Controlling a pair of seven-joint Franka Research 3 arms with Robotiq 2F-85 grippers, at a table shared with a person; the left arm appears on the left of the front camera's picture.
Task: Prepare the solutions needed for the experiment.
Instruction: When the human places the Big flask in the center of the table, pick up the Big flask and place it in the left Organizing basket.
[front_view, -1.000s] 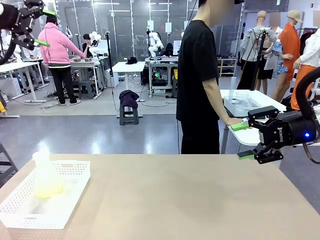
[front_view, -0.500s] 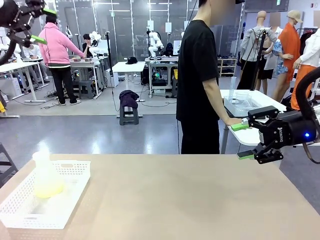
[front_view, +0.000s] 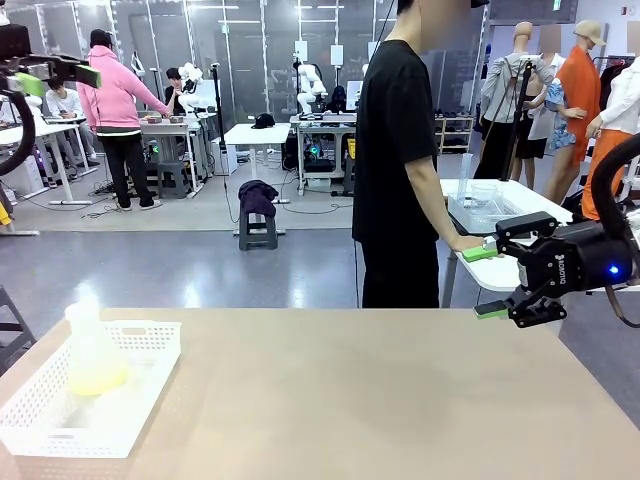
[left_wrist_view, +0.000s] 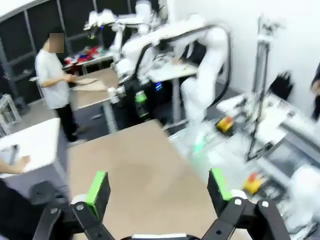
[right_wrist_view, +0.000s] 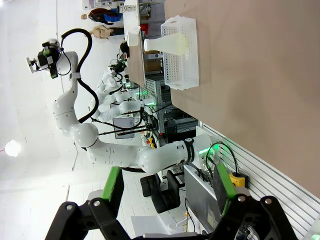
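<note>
A frosted conical flask (front_view: 90, 355) with a little pale yellow solution stands upright at the back of a white plastic basket (front_view: 120, 425) on the table's left front. In the right wrist view, the flask (right_wrist_view: 167, 45) and basket (right_wrist_view: 187, 70) lie far off. My left gripper (front_view: 58, 78) hangs open high above the table's left edge, nothing between its green pads (left_wrist_view: 97, 190). Level with the table's far right edge, my right gripper (front_view: 485, 282) is open and empty, pointing left; its fingers (right_wrist_view: 112, 187) frame floor and equipment beside the table.
A person (front_view: 395, 160) in black stands at the far side, turned right, one hand (front_view: 465, 243) on a white side table (front_view: 520, 200) holding clear vessels. The brown tabletop (front_view: 350, 390) is bare from the basket to the right edge.
My left gripper has shifted and turned at the top left, its pads now lying more level. The right gripper, flask and person have stayed put.
</note>
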